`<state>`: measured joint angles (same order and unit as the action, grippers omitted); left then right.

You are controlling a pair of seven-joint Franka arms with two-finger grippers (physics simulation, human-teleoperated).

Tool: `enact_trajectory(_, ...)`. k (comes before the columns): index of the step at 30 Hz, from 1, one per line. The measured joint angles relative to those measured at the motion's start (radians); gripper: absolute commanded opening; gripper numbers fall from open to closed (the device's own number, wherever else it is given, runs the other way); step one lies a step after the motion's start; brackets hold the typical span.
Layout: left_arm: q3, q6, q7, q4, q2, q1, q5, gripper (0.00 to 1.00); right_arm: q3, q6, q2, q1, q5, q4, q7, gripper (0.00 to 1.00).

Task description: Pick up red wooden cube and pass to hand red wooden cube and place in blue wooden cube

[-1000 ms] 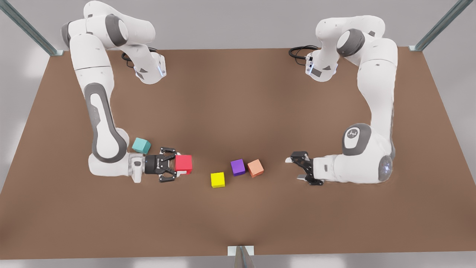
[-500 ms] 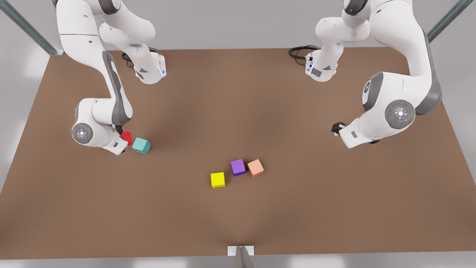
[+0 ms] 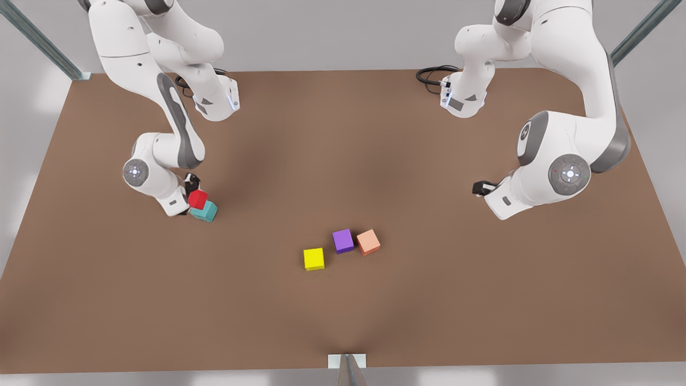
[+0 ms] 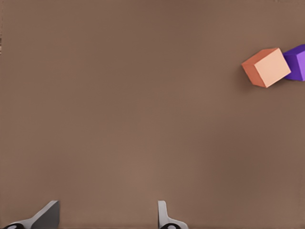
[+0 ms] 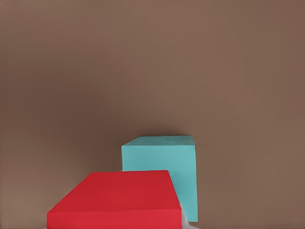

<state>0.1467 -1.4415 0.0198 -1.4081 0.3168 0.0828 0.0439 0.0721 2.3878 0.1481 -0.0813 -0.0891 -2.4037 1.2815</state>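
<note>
**Red cube held just over the blue cube**

The red wooden cube (image 3: pixel 198 199) hangs just above the blue wooden cube (image 3: pixel 204 212), overlapping its far top edge in the front view. Whether the two touch cannot be told. In the right wrist view the red wooden cube (image 5: pixel 119 198) sits close under the camera, with the blue wooden cube (image 5: pixel 164 164) just beyond it.

The right gripper (image 3: pixel 193 187) is right beside the blue cube, clamped on the red one. The cube looks light, rigid and matte, so a pinch across two flat opposite faces should hold without slip. Its sharp edges may catch on the blue cube if it comes down off-centre.

Farther from the blue cube, towards the front view's right, lie a yellow cube (image 3: pixel 314 259), a purple cube (image 3: pixel 343 240) and a salmon cube (image 3: pixel 368 242).

Farthest off, the left gripper (image 3: pixel 478 188) waits, its fingers (image 4: pixel 47 214) spread apart and empty.
</note>
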Motion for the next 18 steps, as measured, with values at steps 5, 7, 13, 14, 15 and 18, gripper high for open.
enact_trajectory(5, -0.001, 0.0, 0.025, 0.0, 0.005, 0.0, 0.0, 1.0, 0.0, 0.072, 0.007, -0.001, -0.007, -0.02, -0.068, 0.7)
enact_trajectory(7, -0.001, 0.0, 0.033, 0.0, 0.005, 0.0, 0.0, 1.0, 0.0, 0.092, 0.011, -0.001, -0.007, -0.02, -0.09, 0.8)
enact_trajectory(13, 0.0, 0.001, 0.053, 0.0, 0.007, 0.0, 0.0, 1.0, 0.0, 0.129, 0.018, -0.003, -0.007, -0.019, -0.147, 1.0)
enact_trajectory(14, -0.001, 0.001, 0.056, 0.0, 0.009, -0.001, 0.0, 1.0, 0.0, 0.134, 0.02, -0.005, -0.007, -0.019, -0.155, 1.0)
enact_trajectory(15, -0.001, 0.001, 0.058, 0.0, 0.011, -0.002, -0.001, 1.0, 0.0, 0.138, 0.02, -0.007, -0.008, -0.019, -0.162, 1.0)
enact_trajectory(18, -0.001, 0.001, 0.065, -0.001, 0.018, -0.002, 0.0, 1.0, 0.0, 0.147, 0.021, -0.009, -0.008, -0.019, -0.182, 1.0)
